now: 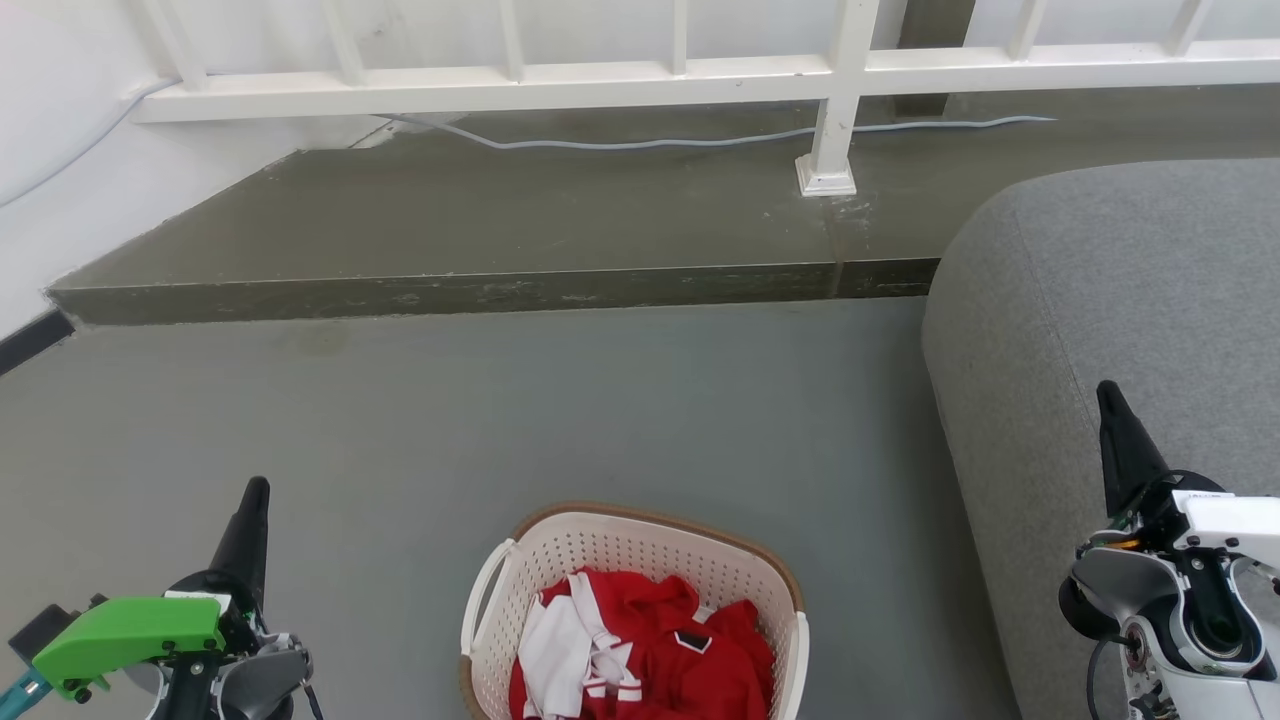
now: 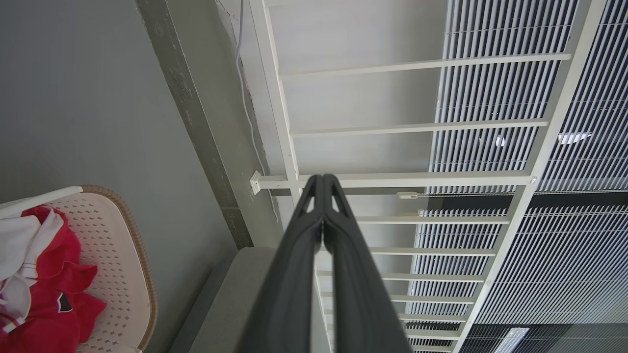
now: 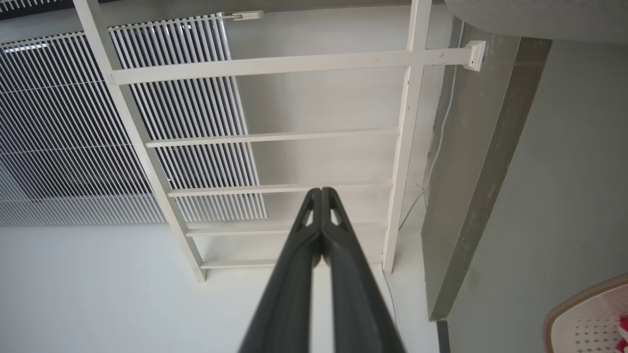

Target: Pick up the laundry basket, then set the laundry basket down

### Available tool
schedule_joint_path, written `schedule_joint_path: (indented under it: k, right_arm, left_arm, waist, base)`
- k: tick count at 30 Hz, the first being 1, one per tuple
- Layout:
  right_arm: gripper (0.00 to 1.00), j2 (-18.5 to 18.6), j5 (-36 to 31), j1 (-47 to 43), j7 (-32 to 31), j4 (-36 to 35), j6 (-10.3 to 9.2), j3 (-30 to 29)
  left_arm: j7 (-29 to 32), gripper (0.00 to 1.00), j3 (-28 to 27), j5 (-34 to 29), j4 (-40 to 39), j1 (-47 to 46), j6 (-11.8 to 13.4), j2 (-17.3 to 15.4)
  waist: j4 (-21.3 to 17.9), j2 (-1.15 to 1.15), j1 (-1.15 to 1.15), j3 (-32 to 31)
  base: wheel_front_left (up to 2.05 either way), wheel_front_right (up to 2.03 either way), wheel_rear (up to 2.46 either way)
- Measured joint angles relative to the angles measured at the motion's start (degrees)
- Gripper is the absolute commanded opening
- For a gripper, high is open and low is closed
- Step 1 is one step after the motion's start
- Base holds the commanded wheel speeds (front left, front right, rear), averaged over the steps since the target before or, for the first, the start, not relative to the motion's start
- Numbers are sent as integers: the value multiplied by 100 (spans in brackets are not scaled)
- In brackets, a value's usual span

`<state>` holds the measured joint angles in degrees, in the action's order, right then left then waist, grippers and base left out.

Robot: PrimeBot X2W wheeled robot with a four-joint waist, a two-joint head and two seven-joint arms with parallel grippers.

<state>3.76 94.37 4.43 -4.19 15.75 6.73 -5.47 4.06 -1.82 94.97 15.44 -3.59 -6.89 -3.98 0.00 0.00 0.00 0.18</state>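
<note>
The laundry basket (image 1: 640, 550) stands on the grey floor at the bottom middle of the head view, cream-white and perforated with a brown rim, a white loop handle on each side. Red and white clothes (image 1: 640, 650) lie inside it. My left gripper (image 1: 255, 490) is raised at the lower left, well left of the basket, its fingers pressed together with nothing between them. My right gripper (image 1: 1108, 392) is raised at the lower right beside the sofa, also shut and empty. The basket (image 2: 117, 274) shows at the lower left of the left wrist view, and its rim (image 3: 584, 299) at the lower right corner of the right wrist view.
A grey sofa (image 1: 1130, 330) fills the right side, close to the basket. A raised concrete step (image 1: 480, 290) runs across behind, carrying a white railing (image 1: 830, 130) and a pale cable (image 1: 650, 142). A white wall (image 1: 60, 150) closes the left.
</note>
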Motion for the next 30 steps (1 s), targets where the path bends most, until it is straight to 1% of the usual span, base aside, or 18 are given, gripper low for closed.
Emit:
schedule_joint_path:
  k: [1, 2, 3, 4, 5, 8, 18, 21, 24, 30]
  right_arm:
    - [0, 0, 0, 0, -14, 0, 0, 0]
    - [100, -7, 1, -5, -13, 24, -9, 1]
    - [0, -26, 1, -31, -13, 79, -23, 7]
    - [0, -56, 1, -77, -13, 142, -26, 12]
    - [100, -89, 1, -141, -13, 208, -26, 20]
    - [100, -154, 1, -282, -12, 298, -26, 33]
    - [100, -151, 16, -276, 20, 252, -26, 69]
    - [100, -149, 26, -268, 71, 194, -26, 103]
    - [100, -148, -94, -262, 124, 108, -26, 162]
    - [100, -148, -248, -254, 249, -5, -25, 256]
  left_arm:
    - [0, 0, 0, -1, 0, 0, 0, 0]
    - [-1, 100, 4, 0, 24, 4, 3, 4]
    - [-4, 0, 12, 1, 89, 19, 10, 23]
    - [-5, 0, 18, 1, 147, 55, 11, 54]
    - [-5, 100, 23, 1, 215, 96, 11, 92]
    - [-8, 100, 42, 1, 287, 208, 12, 154]
    - [-144, 100, 47, -21, 223, 211, 12, 151]
    - [-211, 100, 90, -118, 170, 211, 12, 151]
    - [-263, 100, 165, -334, 102, 211, 12, 141]
    - [-370, 100, 245, -541, 36, 211, 12, 123]
  waist:
    - [0, 0, 0, 0]
    - [0, 0, 0, 0]
    - [0, 0, 0, -1]
    - [0, 0, 0, -1]
    - [0, 0, 0, -1]
    - [0, 0, 0, 0]
    - [5, 0, 0, 7]
    - [8, 0, 0, 12]
    - [9, 0, 0, 18]
    - [11, 0, 0, 35]
  base:
    - [0, 0, 0]
    - [0, 0, 0]
    - [0, 0, 0]
    - [0, 0, 0]
    - [0, 0, 0]
    - [0, 0, 0]
    - [0, 0, 0]
    - [0, 0, 0]
    - [0, 0, 0]
    - [0, 0, 0]
